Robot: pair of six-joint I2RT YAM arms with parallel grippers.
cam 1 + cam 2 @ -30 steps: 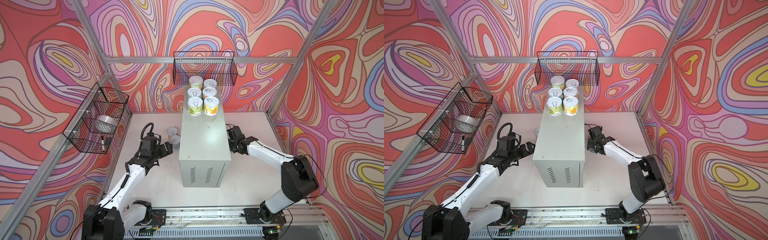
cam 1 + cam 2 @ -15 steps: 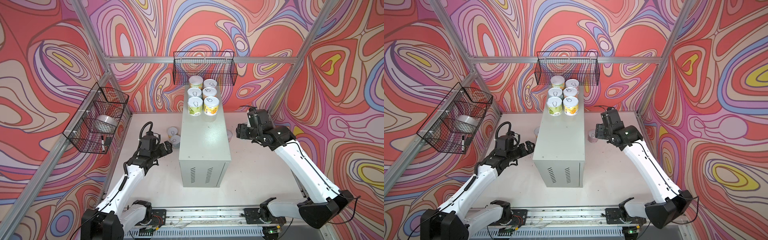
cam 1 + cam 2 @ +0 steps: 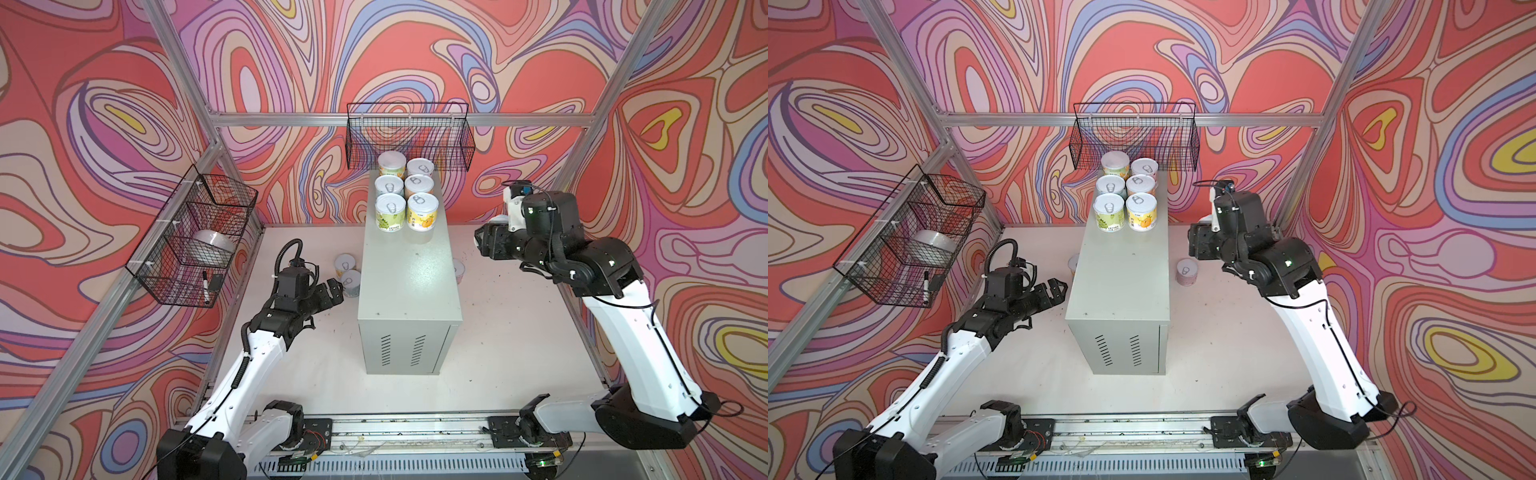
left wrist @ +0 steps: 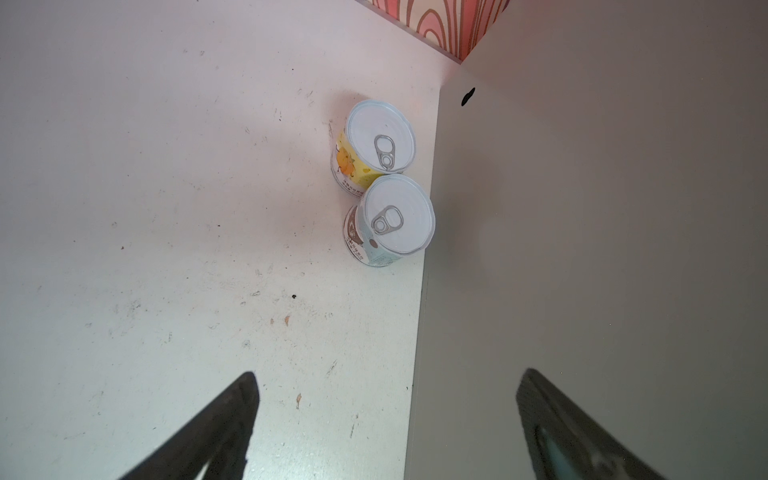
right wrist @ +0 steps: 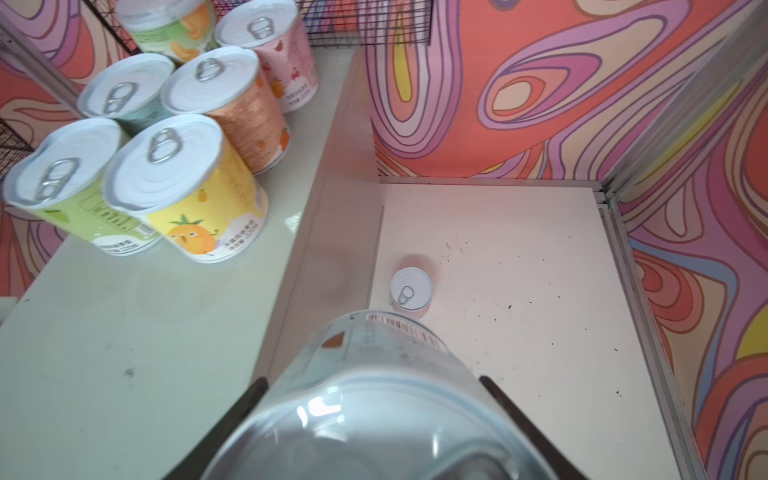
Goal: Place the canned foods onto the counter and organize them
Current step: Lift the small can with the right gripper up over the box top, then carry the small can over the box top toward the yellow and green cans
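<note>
Atop the counter, six canned foods are standing upright in two rows of three at its far end, near the black wire basket on the back wall. Beside the counter's left wall, the left gripper is hovering over the white tabletop with its jaws spread wide and nothing between them. Just ahead of it, a yellow tin and a pale blue tin are sitting on the tabletop, touching each other, close beside the counter. Off the counter's right side, the right gripper is clamping a pale-labelled tin (its barcode is showing to the wrist camera) above counter height, while a pink tin is resting on the tabletop below.
</note>
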